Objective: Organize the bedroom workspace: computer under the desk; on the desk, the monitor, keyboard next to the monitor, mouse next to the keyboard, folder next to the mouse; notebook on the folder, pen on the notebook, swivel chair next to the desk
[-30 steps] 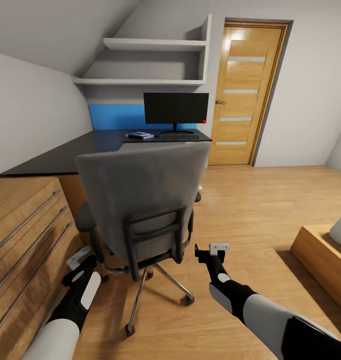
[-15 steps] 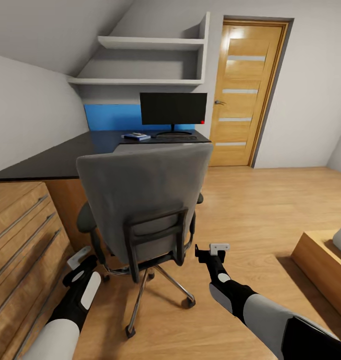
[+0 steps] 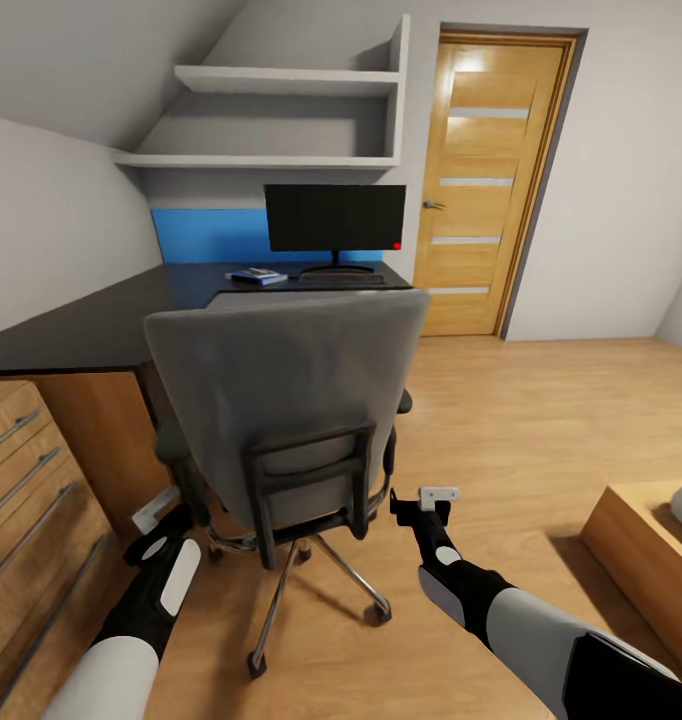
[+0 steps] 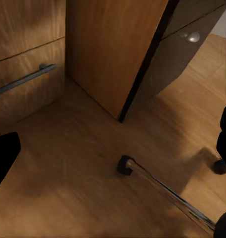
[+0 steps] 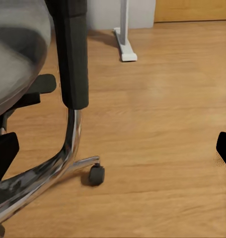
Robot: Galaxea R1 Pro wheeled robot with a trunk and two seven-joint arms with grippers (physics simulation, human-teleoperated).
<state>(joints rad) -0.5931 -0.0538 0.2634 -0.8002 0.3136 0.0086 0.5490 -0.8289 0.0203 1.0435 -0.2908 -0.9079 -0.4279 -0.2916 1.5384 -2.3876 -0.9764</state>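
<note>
In front of us the swivel chair (image 3: 281,410) stands with its back to us, between us and the desk (image 3: 101,325). The monitor (image 3: 334,217) sits on the desk's far end. Our left gripper (image 3: 159,513) and right gripper (image 3: 424,499) hang low by the chair, both spread wide, holding nothing.

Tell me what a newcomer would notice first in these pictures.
The grey swivel chair dominates the head view, its back turned to the robot, with the left gripper and right gripper low on either side of it. Behind it, the black monitor stands on the dark desk against a blue wall panel. A wooden door stands to the right.
</note>
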